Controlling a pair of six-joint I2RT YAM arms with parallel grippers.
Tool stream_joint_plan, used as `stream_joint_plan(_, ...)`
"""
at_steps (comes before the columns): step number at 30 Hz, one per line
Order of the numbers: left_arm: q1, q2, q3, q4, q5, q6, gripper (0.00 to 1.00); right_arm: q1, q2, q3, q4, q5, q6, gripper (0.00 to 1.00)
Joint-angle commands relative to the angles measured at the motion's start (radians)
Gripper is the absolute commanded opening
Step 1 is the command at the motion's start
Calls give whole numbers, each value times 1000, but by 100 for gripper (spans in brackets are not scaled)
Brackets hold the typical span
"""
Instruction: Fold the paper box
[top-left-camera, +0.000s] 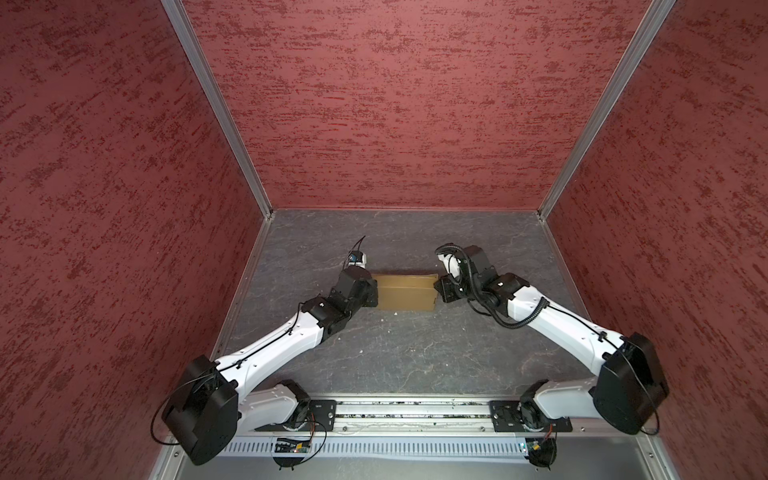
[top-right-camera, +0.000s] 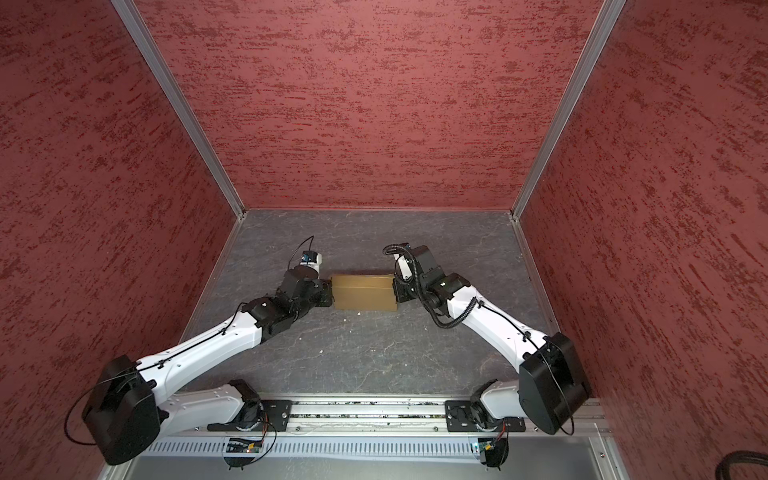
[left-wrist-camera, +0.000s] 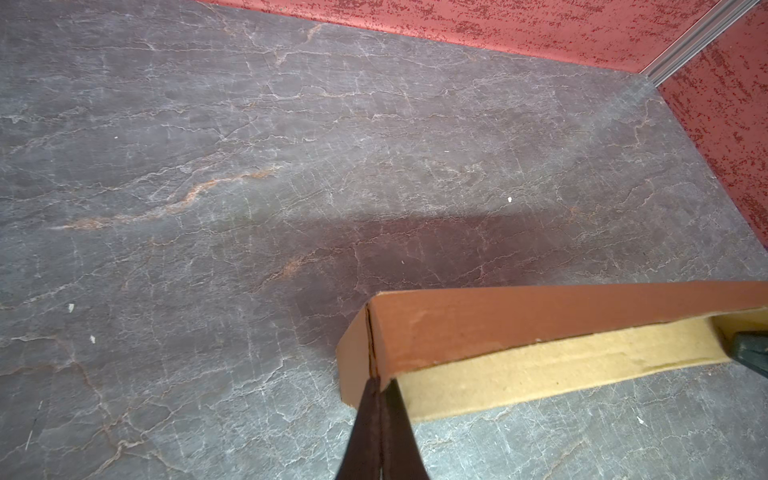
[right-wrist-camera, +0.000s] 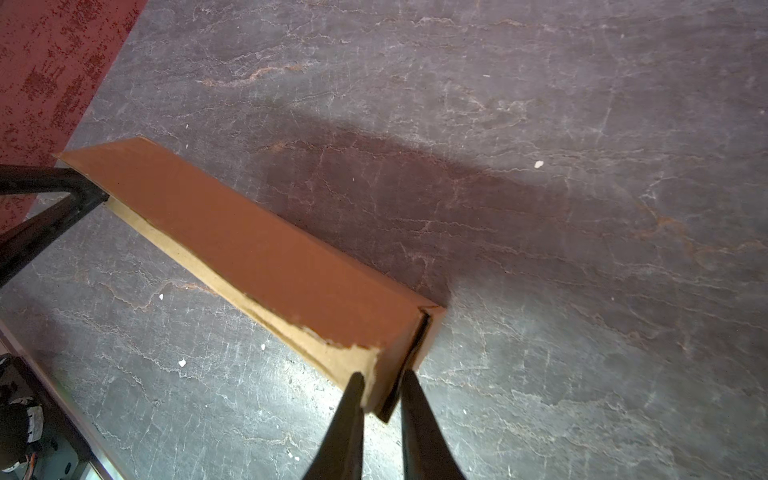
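The paper box (top-left-camera: 405, 293) is held just below centre frame above the grey tabletop (top-left-camera: 415, 357) in both top views, nearly closed. The right gripper (right-wrist-camera: 382, 376) clamps its end wall, likely to steady it. The left gripper (left-wrist-camera: 378, 384), fingers together, sits at the opposite corner, probably seating a flap.

Centre frame, a plain tan-brown paper box (top-left-camera: 405, 293) above a dark grey, slate-patterned tabletop (top-left-camera: 415, 357) veined in white and rust. Rose-red panels (top-left-camera: 395, 104) mottled with darker red fill the upper frame, edged by silver framing (top-left-camera: 217, 108). White arms (top-left-camera: 274, 353) with black joints cross the lower corners.
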Motion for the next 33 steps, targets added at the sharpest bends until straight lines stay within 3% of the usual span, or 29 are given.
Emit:
stream_joint_plan(1, -9, 12, -22, -68, 16, 0, 0, 1, -7, 15, 12, 8, -2, 17)
stream_joint_plan(33, -19, 23, -16, -71, 8, 1, 0, -20, -38, -25, 18, 8, 7, 16)
